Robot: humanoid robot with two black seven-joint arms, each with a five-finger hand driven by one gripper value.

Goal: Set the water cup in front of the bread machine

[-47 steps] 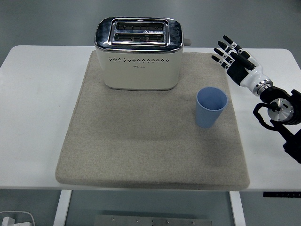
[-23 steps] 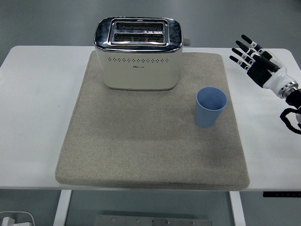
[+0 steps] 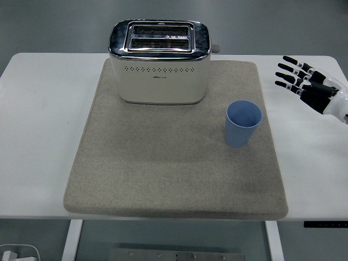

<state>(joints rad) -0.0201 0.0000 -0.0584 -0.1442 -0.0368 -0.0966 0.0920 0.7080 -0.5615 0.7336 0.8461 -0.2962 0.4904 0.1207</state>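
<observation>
On felt mat point(image 3: 163, 163): tapered blue cup point(image 3: 243, 124) | glossy toaster point(image 3: 160, 61) | off mat: right hand point(image 3: 312, 89) splayed, empty

Even, bright overhead light filled a sharp picture, with glare on the toaster's chrome top point(image 3: 160, 37) and only soft, faint shadows on the grey mat point(image 3: 163, 163).

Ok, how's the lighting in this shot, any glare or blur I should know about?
Head view: soft, even overhead light, faint shadows beside the blue cup and under the mat; bright reflections on the toaster chrome top; everything sharp, including the right hand at the right edge.
</observation>
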